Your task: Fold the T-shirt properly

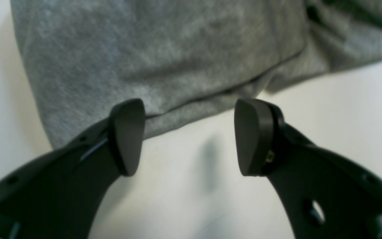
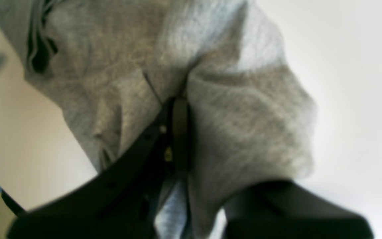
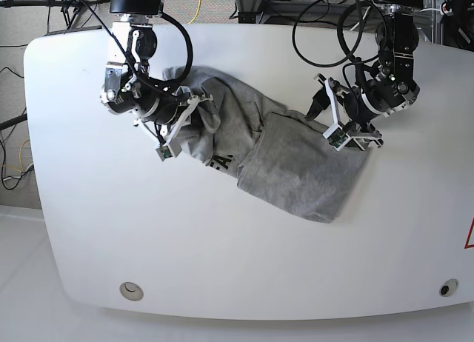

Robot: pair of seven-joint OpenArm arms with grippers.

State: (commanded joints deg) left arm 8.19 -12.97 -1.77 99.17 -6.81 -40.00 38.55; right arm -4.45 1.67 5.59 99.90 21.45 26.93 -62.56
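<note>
A white table (image 3: 244, 275) with rounded corners filled the base view, cables trailing along its far edge. The T-shirt (image 3: 289, 172) lay rumpled across the middle, running from far left to near right, one panel already doubled over at the right. The right gripper (image 3: 194, 111) sat at the shirt's far-left end, the left gripper (image 3: 344, 118) at its far-right edge. Only a scrap of black lettering showed near the fold; the word could not be read.

In the left wrist view the left gripper (image 1: 189, 136) stood with its pads spread wide and nothing between them, just off the hem of the T-shirt (image 1: 164, 53) over bare table (image 1: 343, 109). To do this step well, I would judge it should slide one pad under the hem and pinch every layer before lifting, since a hold on a single layer would likely let the doubled panel fall open.

In the right wrist view the right gripper (image 2: 177, 109) was clamped on a bunched ridge of the T-shirt (image 2: 244, 126), cloth draping over one finger. The picture was blurred, and how many layers it held could not be made out; the far finger was mostly covered.
</note>
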